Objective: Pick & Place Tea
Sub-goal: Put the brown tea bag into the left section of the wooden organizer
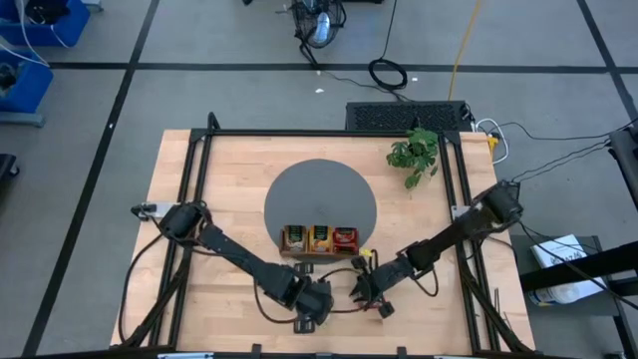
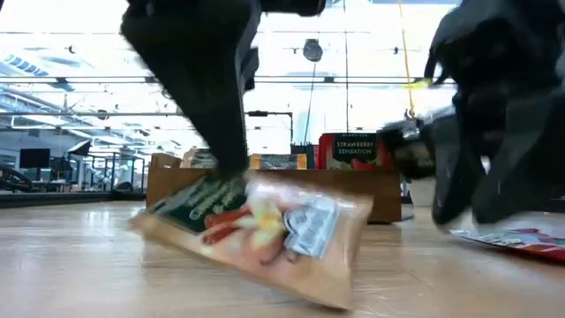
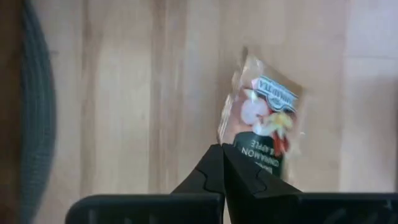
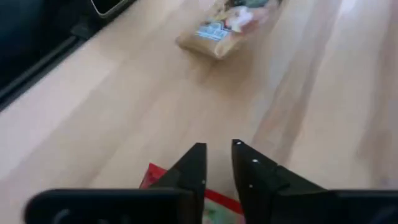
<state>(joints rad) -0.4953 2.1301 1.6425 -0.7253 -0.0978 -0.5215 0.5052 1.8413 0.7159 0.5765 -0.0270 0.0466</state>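
A tan tea sachet with a dark green end [image 2: 256, 228] hangs tilted just above the wood near the table's front edge, and my left gripper [image 3: 222, 163] is shut on it. The right wrist view shows the same sachet [image 4: 227, 25] farther off. To its right, my right gripper [image 4: 217, 163] stands a little above the table with a narrow gap between its fingers and nothing in it. A red tea sachet [image 2: 521, 238] lies flat on the wood under it [image 4: 157, 177]. Behind, the brown wooden tray [image 1: 319, 240] holds upright sachets, a red one [image 2: 357, 150] among them. My left gripper pinches the sachet's dark green end [image 3: 252, 157] between its two fingers. The fingers come from above, pointing steeply down. The sachet slopes down away from them, its printed face up. Its low corner [image 2: 340, 296] is close to the table; whether it touches I cannot tell.
The tray stands on the near rim of a round dark grey mat [image 1: 319, 194]. A small green plant [image 1: 414, 152] is at the back right. Black frame rails [image 1: 191, 189] run along the table's sides. Bare wood lies left of the left gripper.
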